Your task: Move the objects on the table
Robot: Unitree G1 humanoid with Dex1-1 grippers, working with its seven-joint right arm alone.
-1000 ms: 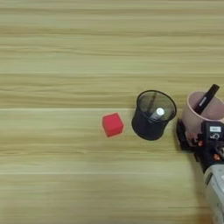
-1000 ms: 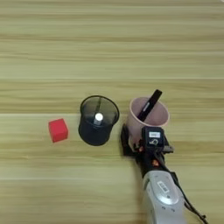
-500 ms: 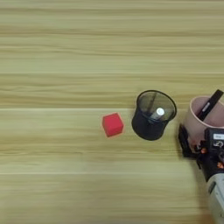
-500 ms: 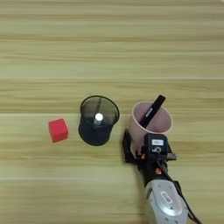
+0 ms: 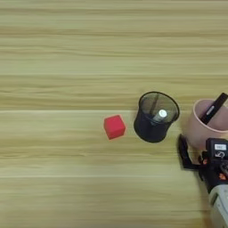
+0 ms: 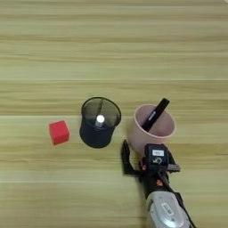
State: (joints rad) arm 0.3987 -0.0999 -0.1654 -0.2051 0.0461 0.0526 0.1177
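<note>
The gripper [image 6: 144,162] sits at 6 o'clock of the pink cup [image 6: 153,129], its left finger [image 6: 126,158] splayed wide, so it reads as open and holding nothing. The marker [image 6: 155,114] leans in the cup toward 1 o'clock. The mesh pot [image 6: 99,122], just beside the cup at 9 o'clock, holds 1 white-ended pen [image 6: 99,119]. A red cube [image 6: 59,132] lies farther toward 9 on the table [image 6: 111,44].

Risk, as I judge it: closing low on the cup could shove it into the pot or tip it, spilling the marker.
</note>
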